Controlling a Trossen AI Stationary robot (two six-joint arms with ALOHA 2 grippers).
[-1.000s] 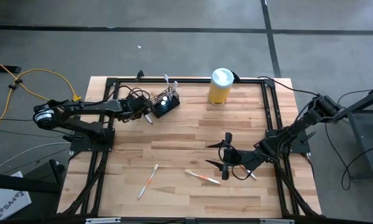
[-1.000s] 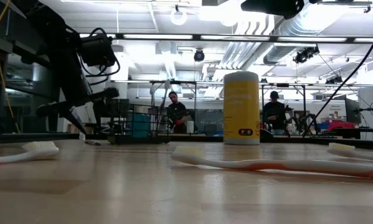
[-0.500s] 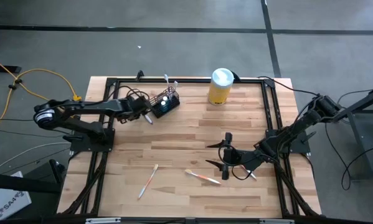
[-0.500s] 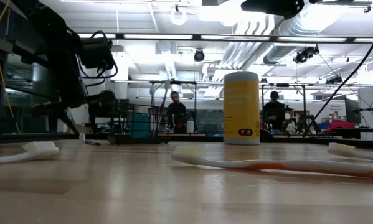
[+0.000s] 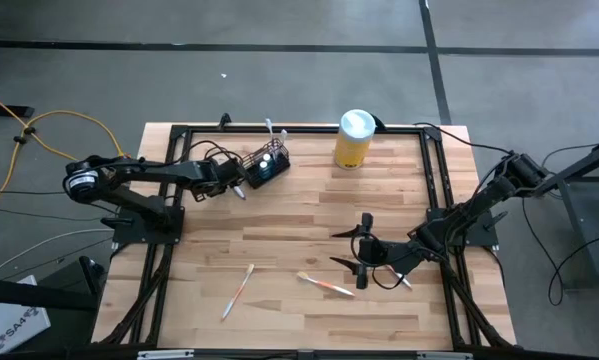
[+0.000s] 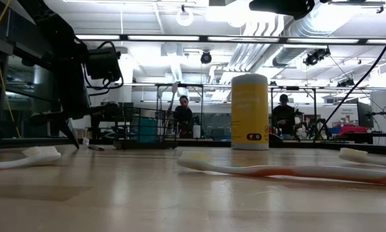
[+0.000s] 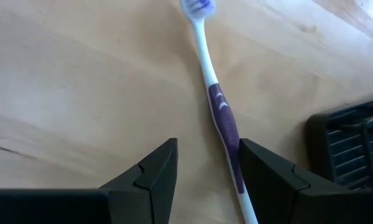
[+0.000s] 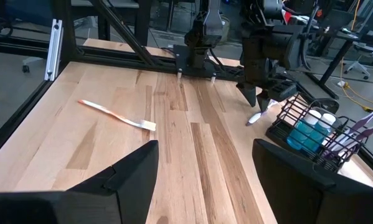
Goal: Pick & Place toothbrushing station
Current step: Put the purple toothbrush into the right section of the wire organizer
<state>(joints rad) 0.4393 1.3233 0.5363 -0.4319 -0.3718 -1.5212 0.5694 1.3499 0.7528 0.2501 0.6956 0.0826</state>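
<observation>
The toothbrushing station (image 5: 264,164), a small black wire-mesh holder, is seen at the far left part of the wooden table (image 5: 299,215), just left of the yellow canister (image 5: 353,139) with its white lid. Blue-and-white items and two upright brushes are held inside it, though in the high view their details are too small to be made out. In the low view the holder (image 6: 141,127) is partly masked by the left arm and blends into the room behind. The left gripper (image 5: 231,183) is positioned low beside the holder, its fingers set apart over a purple toothbrush (image 7: 218,109) lying on the wood; nothing is clamped between them. In the left wrist view the brush's handle end is cut off behind one finger (image 7: 267,180), and only a corner of the holder (image 7: 351,143) is shown. The right gripper (image 5: 362,248) is rested near the right side of the table, its fingers spread wide and empty. Three orange-and-white toothbrushes lie on the near part of the table. Two people (image 6: 183,116) are visible far off in the room.
</observation>
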